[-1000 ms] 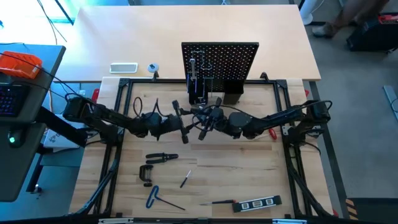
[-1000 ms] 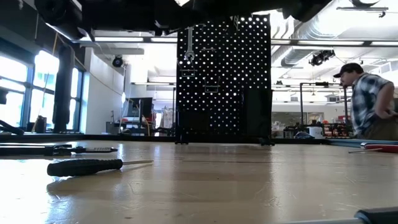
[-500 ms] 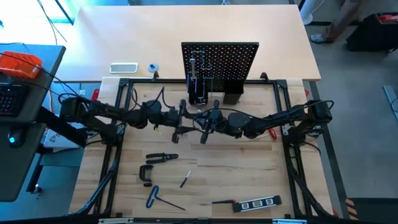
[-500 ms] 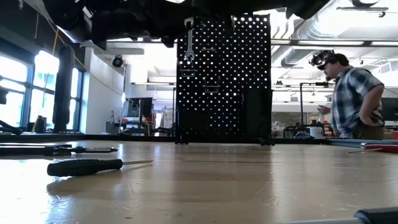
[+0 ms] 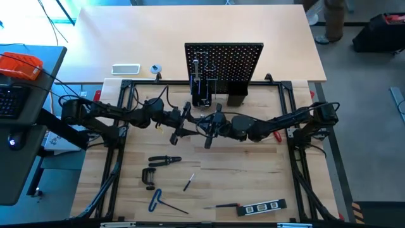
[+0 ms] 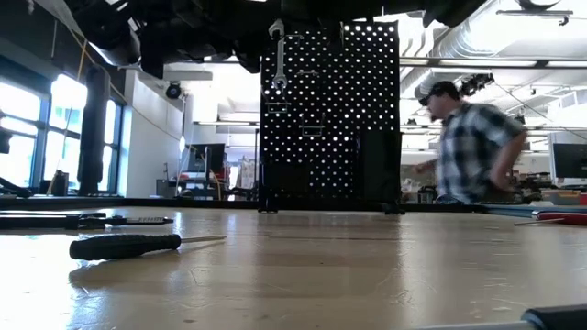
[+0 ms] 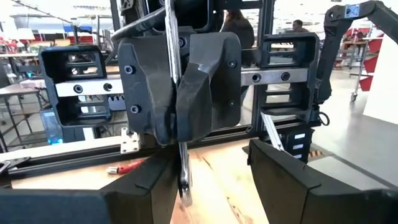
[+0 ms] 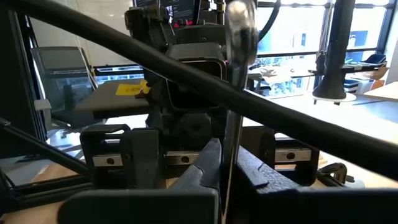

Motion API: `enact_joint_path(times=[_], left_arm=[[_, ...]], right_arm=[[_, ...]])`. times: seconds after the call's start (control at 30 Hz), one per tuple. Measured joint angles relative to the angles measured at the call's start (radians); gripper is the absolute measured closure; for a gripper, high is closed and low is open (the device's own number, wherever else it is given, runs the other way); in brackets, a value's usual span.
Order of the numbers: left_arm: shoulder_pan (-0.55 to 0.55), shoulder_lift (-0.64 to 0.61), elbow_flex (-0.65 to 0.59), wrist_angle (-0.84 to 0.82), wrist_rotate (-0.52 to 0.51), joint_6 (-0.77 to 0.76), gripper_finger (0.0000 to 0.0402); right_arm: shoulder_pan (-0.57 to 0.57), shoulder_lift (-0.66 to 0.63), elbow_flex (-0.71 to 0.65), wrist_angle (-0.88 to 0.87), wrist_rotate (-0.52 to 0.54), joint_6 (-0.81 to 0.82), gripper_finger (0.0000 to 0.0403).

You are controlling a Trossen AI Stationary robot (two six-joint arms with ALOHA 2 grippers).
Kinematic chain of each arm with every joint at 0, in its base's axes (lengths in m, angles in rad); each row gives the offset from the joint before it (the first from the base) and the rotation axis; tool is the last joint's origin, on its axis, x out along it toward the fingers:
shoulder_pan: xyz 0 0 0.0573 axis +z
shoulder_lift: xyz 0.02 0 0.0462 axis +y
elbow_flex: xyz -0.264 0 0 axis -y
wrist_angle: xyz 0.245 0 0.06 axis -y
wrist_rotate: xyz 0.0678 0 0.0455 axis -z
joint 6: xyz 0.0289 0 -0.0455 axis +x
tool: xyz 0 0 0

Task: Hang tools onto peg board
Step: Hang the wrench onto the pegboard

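Note:
The black peg board point(image 5: 223, 63) stands upright at the table's far middle, with black holder boxes point(image 5: 235, 95) at its base and a silver wrench point(image 6: 277, 55) hanging on it. My right gripper point(image 5: 210, 128) is in front of the board, above the table, shut on another silver wrench point(image 7: 171, 56). My left gripper point(image 5: 186, 121) faces it, open. In the left wrist view the wrench's lower end point(image 7: 185, 186) stands between my left fingers, close to one point(image 7: 152, 186); I cannot tell whether it touches. Pliers point(image 5: 164, 160), a C-clamp point(image 5: 149, 176), a blue hex key point(image 5: 158, 201), a screwdriver point(image 5: 188, 183) and a level point(image 5: 261, 207) lie on the table. My right gripper pinches the wrench's shaft point(image 8: 231, 134) between its two fingers, around the middle of its length. The fingers lie across the shaft. The wrench is lifted clear of the table, one head point(image 8: 241, 25) sticking out on one side and the other end point(image 7: 185, 186) on the opposite side.
A white tray point(image 5: 125, 68) and a tape roll point(image 5: 155, 69) lie on the far table behind the frame. A red-handled tool point(image 5: 276, 134) lies at the right. A black-handled screwdriver point(image 6: 128, 244) lies near the low camera. A person point(image 6: 468, 151) moves in the room behind.
My left gripper has gone slightly toward the table's near edge, as have my right gripper and the wrench it holds. The person in the room behind has walked leftward.

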Motion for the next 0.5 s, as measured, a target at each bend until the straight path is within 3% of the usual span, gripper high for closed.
enact_joint_path(times=[0.33, 0.5], left_arm=[[0.011, -0.001, 0.000, 0.028, 0.018, 0.007, 0.0222], [0.023, -0.001, 0.018, 0.023, 0.065, -0.017, 0.0222]], right_arm=[[-0.008, -0.033, 0.000, -0.045, -0.019, -0.008, 0.0403], [-0.024, -0.040, 0.000, -0.034, -0.079, -0.033, 0.0403]])
